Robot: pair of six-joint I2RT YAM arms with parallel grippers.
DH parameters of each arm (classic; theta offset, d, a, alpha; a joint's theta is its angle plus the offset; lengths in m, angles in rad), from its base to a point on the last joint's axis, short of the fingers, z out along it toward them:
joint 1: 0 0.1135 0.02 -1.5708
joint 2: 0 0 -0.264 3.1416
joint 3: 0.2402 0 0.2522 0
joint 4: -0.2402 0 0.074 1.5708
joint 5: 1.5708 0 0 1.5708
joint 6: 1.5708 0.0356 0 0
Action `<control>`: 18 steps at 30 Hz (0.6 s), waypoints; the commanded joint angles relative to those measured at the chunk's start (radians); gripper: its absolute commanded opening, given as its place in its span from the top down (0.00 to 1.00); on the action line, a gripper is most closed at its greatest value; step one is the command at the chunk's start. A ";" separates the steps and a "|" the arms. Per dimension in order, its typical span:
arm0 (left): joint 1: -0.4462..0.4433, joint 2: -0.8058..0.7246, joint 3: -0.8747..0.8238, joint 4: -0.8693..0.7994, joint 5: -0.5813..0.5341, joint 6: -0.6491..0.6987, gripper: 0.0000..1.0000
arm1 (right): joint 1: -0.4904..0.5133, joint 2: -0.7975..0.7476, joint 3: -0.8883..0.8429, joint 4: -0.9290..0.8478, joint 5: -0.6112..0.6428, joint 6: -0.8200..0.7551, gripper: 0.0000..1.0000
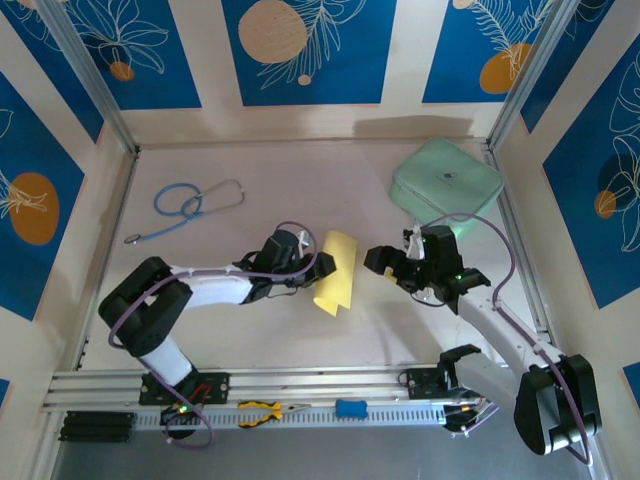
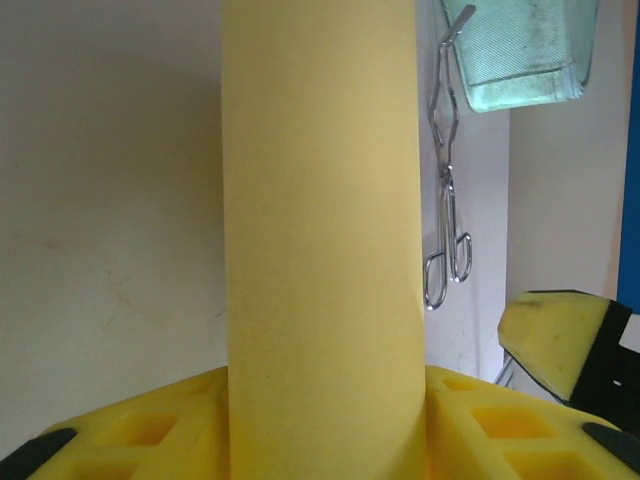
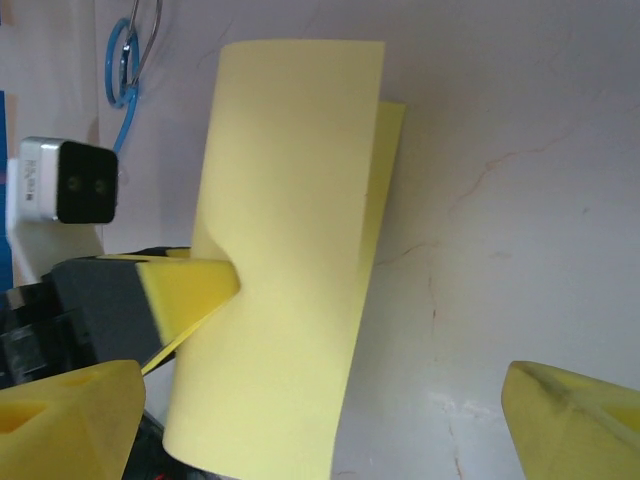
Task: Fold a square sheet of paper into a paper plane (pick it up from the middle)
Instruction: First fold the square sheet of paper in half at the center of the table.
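The pale-yellow sheet of paper (image 1: 336,272), folded over on itself, sits on the desk (image 1: 300,340) to the left of the mint-green case (image 1: 446,186) and nearer the arm bases. The left claw (image 1: 318,268) pinches its left edge, so the sheet stands up in a curl between the yellow pads (image 3: 185,285). The right claw (image 1: 383,265) hangs just right of the sheet, between it and the case, with its jaws wide and nothing in them. A stethoscope (image 1: 190,205) lies far to the left of the case.
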 commanded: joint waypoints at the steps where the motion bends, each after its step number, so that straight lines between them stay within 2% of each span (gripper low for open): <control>1: 0.000 0.027 -0.013 0.041 0.013 -0.015 0.52 | 0.007 0.016 0.036 0.007 -0.049 0.003 0.08; 12: 0.033 0.044 -0.053 0.045 0.011 0.005 0.52 | 0.027 0.044 0.023 0.073 -0.101 0.018 0.13; 18: 0.080 0.071 -0.027 0.022 0.068 0.067 0.52 | 0.062 0.111 0.037 0.091 -0.092 0.016 0.20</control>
